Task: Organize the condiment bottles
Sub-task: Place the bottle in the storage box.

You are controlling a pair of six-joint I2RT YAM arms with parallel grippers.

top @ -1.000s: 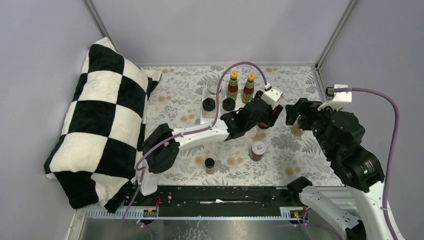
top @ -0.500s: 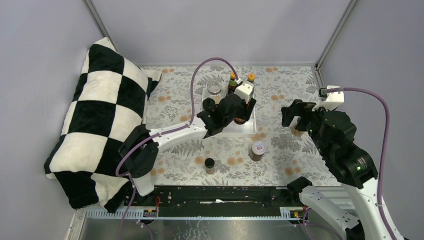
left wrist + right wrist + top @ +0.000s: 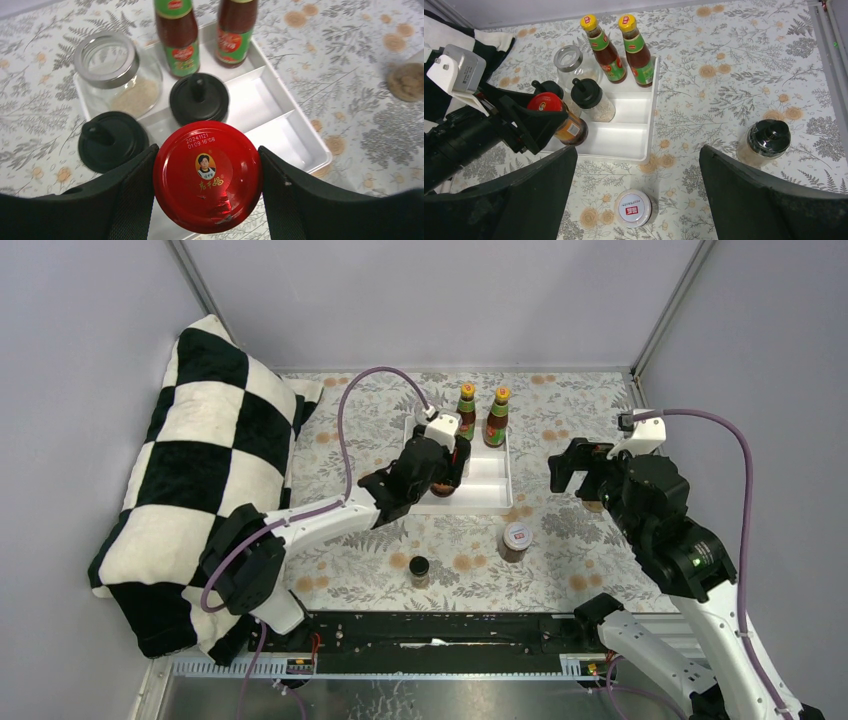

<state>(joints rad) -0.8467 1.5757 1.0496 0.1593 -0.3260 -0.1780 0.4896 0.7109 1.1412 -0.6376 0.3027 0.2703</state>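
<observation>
My left gripper is shut on a red-lid jar and holds it over the near left part of the white tray. In the tray stand two red-sauce bottles, a silver-lid jar and two black-lid jars. In the top view the left gripper is over the tray. My right gripper is open and empty above a white-lid jar on the table. A black-capped jar stands to the right of it.
A small black-lid jar stands on the table near the front. The white-lid jar stands right of it. A black and white checked pillow lies along the left side. Grey walls close in the table.
My left gripper has carried the red-lid jar leftward, from right of the tray to over its near left part. My right gripper has shifted slightly left.
</observation>
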